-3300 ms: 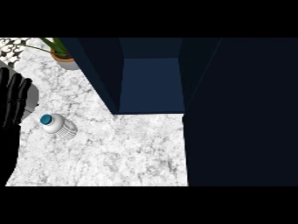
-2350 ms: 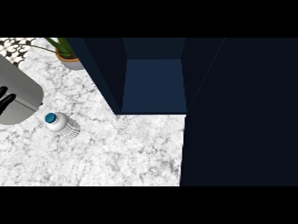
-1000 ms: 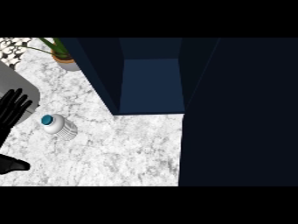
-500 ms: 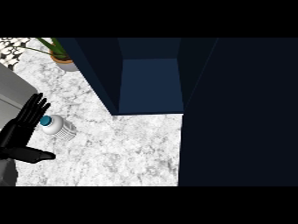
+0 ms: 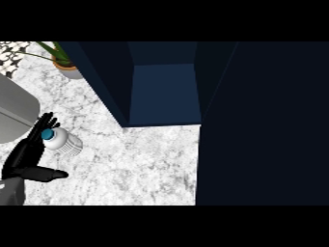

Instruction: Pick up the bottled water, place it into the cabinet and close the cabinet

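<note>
The bottled water (image 5: 67, 143) is a small white ribbed bottle with a blue cap. It stands on the marble counter (image 5: 138, 164) at the left. My left hand (image 5: 26, 158) comes in from the lower left, open, fingers straight and thumb spread to the right. Its fingers are partly hidden behind the cap. The dark blue cabinet (image 5: 163, 91) stands open at the back centre, and its door (image 5: 274, 125) fills the right side of the view. My right hand does not show.
A potted plant (image 5: 67, 67) stands at the back left, beside the cabinet's left wall. A large grey rounded shape (image 5: 3, 108) covers the left edge just above my hand. A patterned floor (image 5: 3, 50) shows beyond the counter's corner.
My left hand has come in from the left edge and moved right and up to the bottle; its fingers now are partly behind the cap. The bottle stands where it was.
</note>
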`<state>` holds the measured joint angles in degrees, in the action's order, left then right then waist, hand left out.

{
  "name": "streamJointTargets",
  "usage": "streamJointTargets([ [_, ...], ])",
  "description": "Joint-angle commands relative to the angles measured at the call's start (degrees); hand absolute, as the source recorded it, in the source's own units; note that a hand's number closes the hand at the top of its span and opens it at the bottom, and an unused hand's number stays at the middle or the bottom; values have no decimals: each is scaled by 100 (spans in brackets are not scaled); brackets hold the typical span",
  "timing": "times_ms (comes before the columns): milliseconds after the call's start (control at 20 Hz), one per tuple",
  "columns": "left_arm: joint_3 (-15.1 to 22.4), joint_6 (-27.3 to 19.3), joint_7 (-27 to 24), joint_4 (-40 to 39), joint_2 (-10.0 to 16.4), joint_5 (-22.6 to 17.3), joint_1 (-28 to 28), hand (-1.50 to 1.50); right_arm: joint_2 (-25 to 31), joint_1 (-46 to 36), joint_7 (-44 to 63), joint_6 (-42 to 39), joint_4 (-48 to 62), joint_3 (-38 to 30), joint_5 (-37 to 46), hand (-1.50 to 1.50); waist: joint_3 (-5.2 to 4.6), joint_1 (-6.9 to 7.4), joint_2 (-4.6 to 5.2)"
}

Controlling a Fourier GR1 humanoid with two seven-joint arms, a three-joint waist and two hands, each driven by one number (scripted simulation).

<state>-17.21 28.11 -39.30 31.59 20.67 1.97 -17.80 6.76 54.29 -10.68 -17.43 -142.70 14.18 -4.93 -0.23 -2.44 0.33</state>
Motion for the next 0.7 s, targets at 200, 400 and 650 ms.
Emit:
streamJointTargets([
  [200, 205, 793, -709, -992, -16, 140, -398, -150, 116, 328, 66, -71, -559, -57, -304, -150, -9, -45, 22],
  [400, 139, 715, -754, -1246, -279, 14, -586, -150, 58, 330, 72, 2, -510, 32, -190, -150, -11, -21, 32],
  [650, 3, 718, -1011, -1459, -364, -153, -530, 150, 51, 323, 1, 9, -448, 56, -183, -150, -8, 22, 29],
])
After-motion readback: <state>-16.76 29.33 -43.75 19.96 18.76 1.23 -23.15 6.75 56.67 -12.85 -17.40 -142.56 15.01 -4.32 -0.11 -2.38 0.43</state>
